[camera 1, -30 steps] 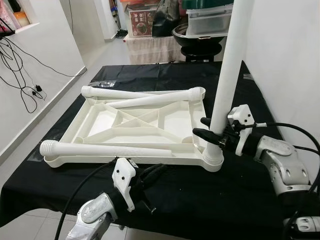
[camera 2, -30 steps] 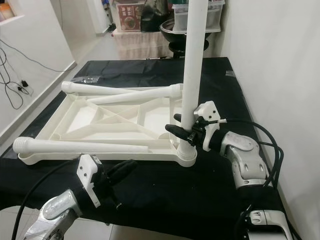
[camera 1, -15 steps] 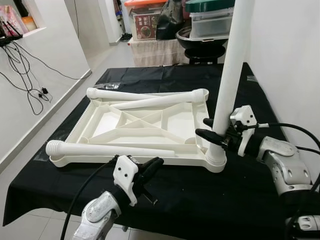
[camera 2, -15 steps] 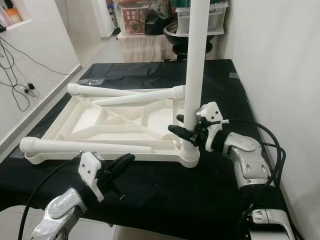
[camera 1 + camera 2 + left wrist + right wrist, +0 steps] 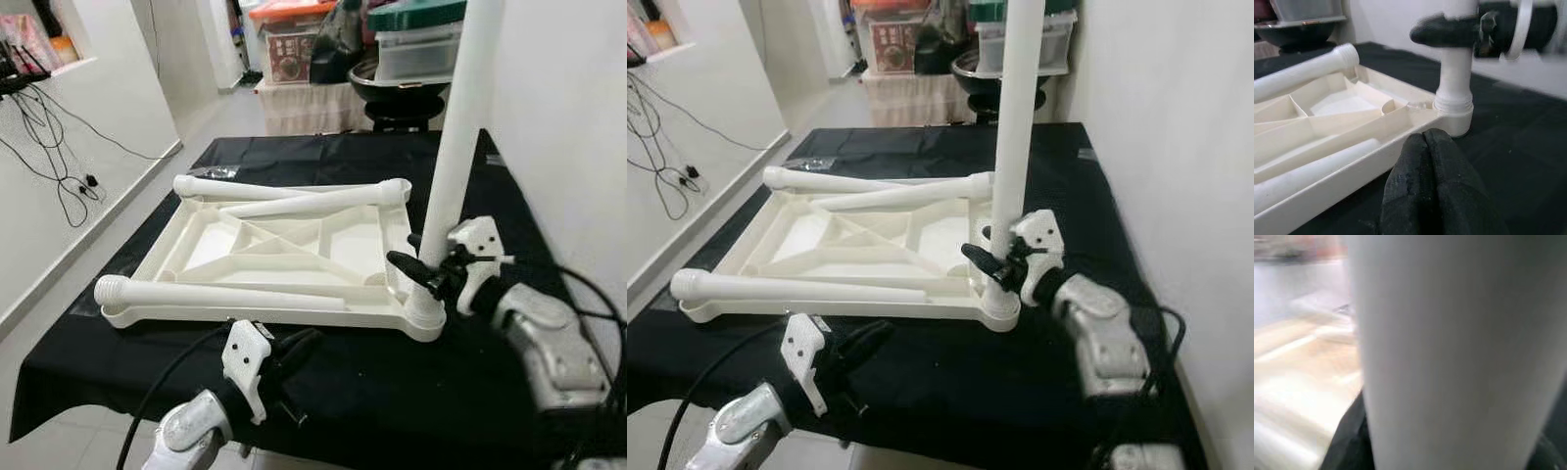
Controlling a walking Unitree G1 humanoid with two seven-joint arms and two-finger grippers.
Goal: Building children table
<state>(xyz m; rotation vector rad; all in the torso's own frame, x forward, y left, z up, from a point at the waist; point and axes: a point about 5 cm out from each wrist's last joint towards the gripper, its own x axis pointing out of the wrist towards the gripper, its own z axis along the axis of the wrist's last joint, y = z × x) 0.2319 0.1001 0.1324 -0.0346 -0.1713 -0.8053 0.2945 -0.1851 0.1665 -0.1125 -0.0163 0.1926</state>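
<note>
A white plastic tabletop (image 5: pixel 257 316) lies upside down on a table draped in black cloth (image 5: pixel 392 372). One white leg (image 5: pixel 460 147) stands upright in its near right corner socket (image 5: pixel 423 315). My right gripper (image 5: pixel 416 266) is shut on this leg just above the socket; in the right wrist view the leg (image 5: pixel 1449 352) is a close blur. Three more legs lie loose on the tabletop: one along the near edge (image 5: pixel 216 294), two at the far end (image 5: pixel 323 199). My left gripper (image 5: pixel 299 343) is shut on nothing, low by the tabletop's near edge, pointing toward the socket (image 5: pixel 1453 105).
A white wall runs close along the table's right side. Behind the table stand a black bowl (image 5: pixel 397 86) and stacked storage boxes (image 5: pixel 416 39). A small clear bag (image 5: pixel 220 171) lies on the cloth at the far left. Cables (image 5: pixel 59 176) hang on the left wall.
The whole view has shifted slightly, so the camera moved. My right gripper keeps its hold on the upright leg, and its arm is now blurred. My left gripper sits a little lower.
</note>
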